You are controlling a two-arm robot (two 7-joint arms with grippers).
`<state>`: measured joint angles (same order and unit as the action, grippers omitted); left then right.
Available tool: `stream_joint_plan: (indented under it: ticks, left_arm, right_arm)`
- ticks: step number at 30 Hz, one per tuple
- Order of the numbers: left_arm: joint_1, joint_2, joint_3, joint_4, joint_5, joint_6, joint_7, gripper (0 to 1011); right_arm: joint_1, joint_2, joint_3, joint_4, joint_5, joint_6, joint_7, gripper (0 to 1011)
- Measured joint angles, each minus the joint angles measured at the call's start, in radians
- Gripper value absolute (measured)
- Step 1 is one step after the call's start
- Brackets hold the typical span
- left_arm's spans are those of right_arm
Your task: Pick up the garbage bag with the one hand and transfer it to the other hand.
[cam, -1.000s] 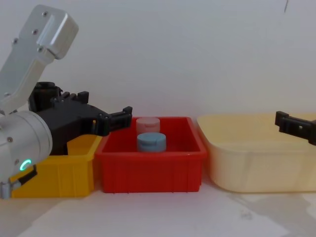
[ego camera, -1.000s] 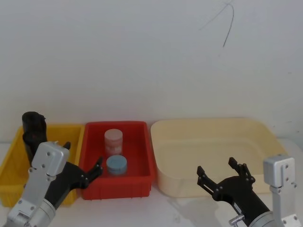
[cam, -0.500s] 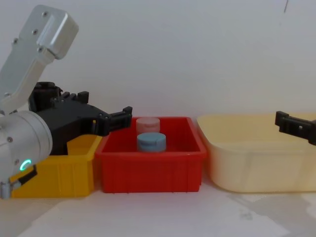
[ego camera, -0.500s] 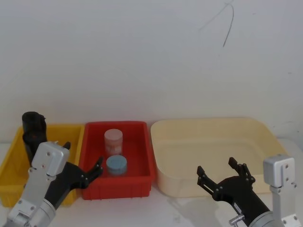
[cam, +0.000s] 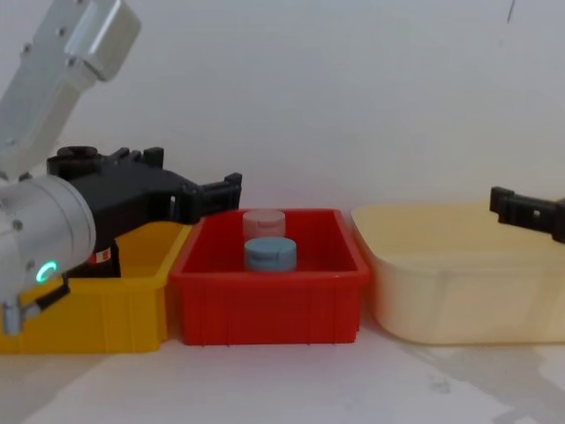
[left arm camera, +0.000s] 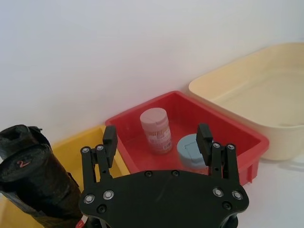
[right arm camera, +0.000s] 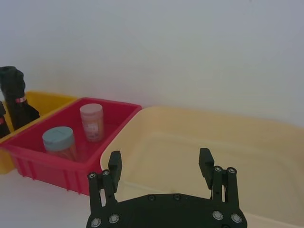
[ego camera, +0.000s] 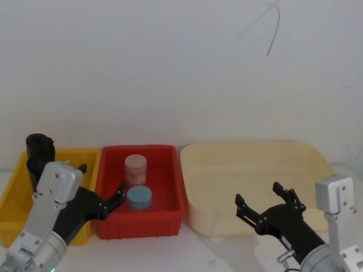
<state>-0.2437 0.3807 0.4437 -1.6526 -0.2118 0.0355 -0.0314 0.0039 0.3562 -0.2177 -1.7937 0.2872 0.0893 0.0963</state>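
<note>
The garbage bag [ego camera: 39, 153], a black roll with a small red-and-white label, stands upright in the back left corner of the yellow bin [ego camera: 10, 199]. It also shows in the left wrist view as the garbage bag [left arm camera: 34, 176] and far off in the right wrist view [right arm camera: 13, 95]. My left gripper [ego camera: 102, 179] is open and holds nothing. It hovers over the wall between the yellow and red bins, to the right of the bag and nearer to me. In the wrist view the left gripper [left arm camera: 157, 137] has wide-spread fingers. My right gripper [ego camera: 257, 194] is open and hovers before the cream tub.
The red bin [ego camera: 171, 170] holds a pink tub [ego camera: 136, 168] and a blue tub [ego camera: 139, 197]. A large cream tub [ego camera: 317, 164] stands to the right. All three containers sit in a row against a white wall, with bare white table in front.
My left gripper has risen a little and edged forward over the bins' shared wall. The right gripper has lifted slightly. The bag and tubs have not moved.
</note>
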Motion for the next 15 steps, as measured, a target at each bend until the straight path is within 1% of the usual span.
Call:
stream_joint_plan:
  ticks: [6, 12, 14, 15]
  left_arm:
    - [0.029, 0.014, -0.025, -0.071, -0.025, 0.042, -0.004, 1001]
    - [0.064, 0.023, -0.054, -0.132, -0.049, 0.076, -0.004, 1001]
    - [0.085, 0.028, -0.069, -0.163, -0.062, 0.095, 0.000, 1001]
    - [0.085, 0.028, -0.069, -0.163, -0.062, 0.095, 0.000, 1001]
  right_arm:
    - [0.009, 0.017, 0.009, -0.033, 0.017, 0.041, 0.033, 1001]
    - [0.018, 0.030, 0.004, -0.057, 0.020, 0.072, 0.058, 1001]
    - [0.020, 0.032, 0.001, -0.067, 0.020, 0.084, 0.066, 1001]
    - [0.020, 0.033, 0.000, -0.068, 0.020, 0.087, 0.069, 1001]
